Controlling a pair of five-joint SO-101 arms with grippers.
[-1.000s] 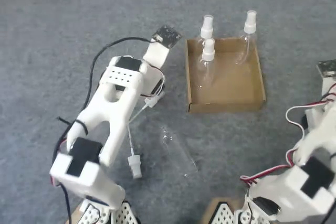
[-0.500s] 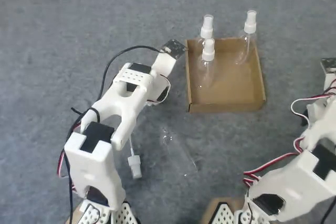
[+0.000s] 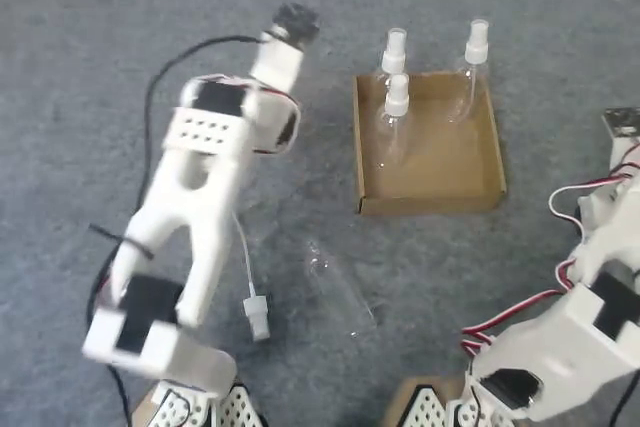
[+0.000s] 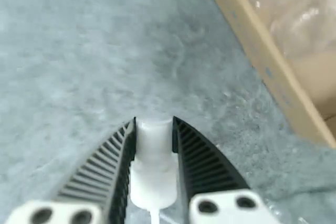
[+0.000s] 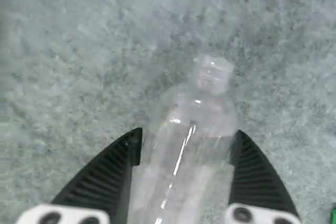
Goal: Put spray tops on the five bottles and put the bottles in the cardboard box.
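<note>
pinching a spray top (image 4: 154, 166), your left gripper (image 4: 154, 121) must next cap the open bottle (image 5: 195, 114) between your right gripper's open jaws.

Near half of the box (image 3: 430, 204) is wide open from above; three capped bottles (image 3: 397, 107) stand along its far side. A bare bottle (image 3: 340, 287) and a spare top (image 3: 258, 317) lie on the bench (image 3: 80, 97) between the arms, just short of the box. The left arm (image 3: 205, 177) hangs over the strip left of the box. Only one gripper is full: left gripper (image 4: 154, 124) has a top (image 4: 153, 161), right gripper (image 5: 184, 140) is open around a bottle (image 5: 194, 124).
</note>
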